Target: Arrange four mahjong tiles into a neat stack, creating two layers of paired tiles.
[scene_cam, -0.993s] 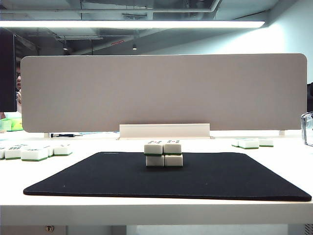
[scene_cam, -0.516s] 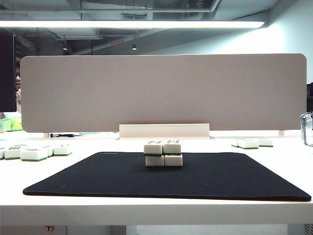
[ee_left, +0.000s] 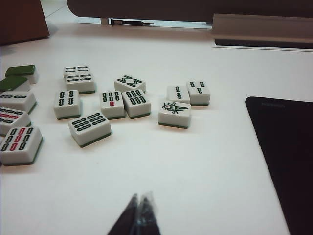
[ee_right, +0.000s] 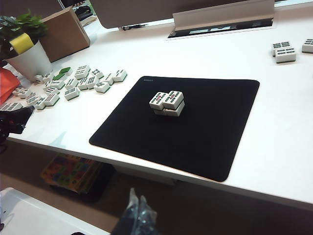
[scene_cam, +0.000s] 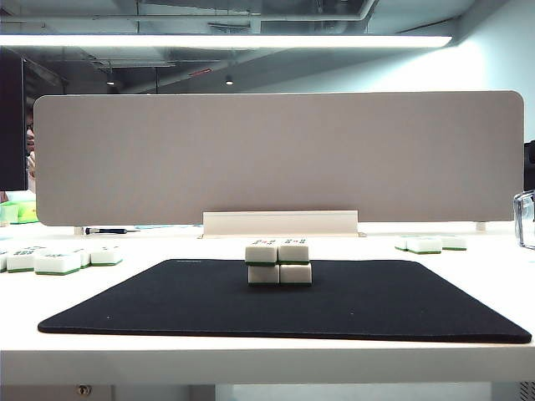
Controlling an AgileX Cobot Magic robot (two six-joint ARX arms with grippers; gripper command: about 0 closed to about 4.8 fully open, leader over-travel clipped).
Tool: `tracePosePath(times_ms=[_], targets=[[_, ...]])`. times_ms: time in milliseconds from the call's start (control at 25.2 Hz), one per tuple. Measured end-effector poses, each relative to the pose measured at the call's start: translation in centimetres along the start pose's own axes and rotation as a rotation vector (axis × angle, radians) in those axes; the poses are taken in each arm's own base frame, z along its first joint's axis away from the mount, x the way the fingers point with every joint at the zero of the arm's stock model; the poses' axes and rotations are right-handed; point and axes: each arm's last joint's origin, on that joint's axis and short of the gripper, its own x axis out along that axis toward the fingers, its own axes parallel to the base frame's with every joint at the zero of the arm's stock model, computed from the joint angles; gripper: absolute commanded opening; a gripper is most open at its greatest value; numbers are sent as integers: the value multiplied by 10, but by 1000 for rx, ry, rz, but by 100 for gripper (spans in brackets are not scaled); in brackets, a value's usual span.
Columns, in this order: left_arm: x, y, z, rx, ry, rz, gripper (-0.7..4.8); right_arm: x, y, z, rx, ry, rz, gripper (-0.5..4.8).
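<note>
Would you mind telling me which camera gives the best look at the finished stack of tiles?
The exterior view: the stack sits centred, side-on, both layers plain. The right wrist view shows it from above, mostly top faces. The left wrist view misses it.

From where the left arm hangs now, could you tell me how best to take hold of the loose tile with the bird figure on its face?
Probably from straight above, with the jaws across its two short side walls. The bird tile lies flat and face up on the white table, right up against the tile behind it, but its short sides look free. The left gripper is shut and must open first; the right gripper is shut too, off the table's near edge.
</note>
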Motion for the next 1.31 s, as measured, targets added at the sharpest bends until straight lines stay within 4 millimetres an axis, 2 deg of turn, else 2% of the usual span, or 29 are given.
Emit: tracePosePath(times_ms=[397, 476, 635, 794, 953, 1310], targets=[[0, 0, 0, 0, 0, 0, -6, 0, 0, 0, -12, -1, -3, -1], [0, 0, 0, 0, 0, 0, -5, 1, -2, 3, -29, -40, -69, -1], [0, 0, 0, 0, 0, 0, -6, 25, -12, 13, -40, -152, -131, -1], [0, 0, 0, 0, 0, 0, -6, 56, -30, 13, -8, -201, -161, -1], [0, 0, 0, 0, -1, 0, -6, 83, -50, 4, 56, -196, -173, -1], [0, 0, 0, 0, 0, 0, -6, 138, -91, -25, 43, -254, -183, -1]])
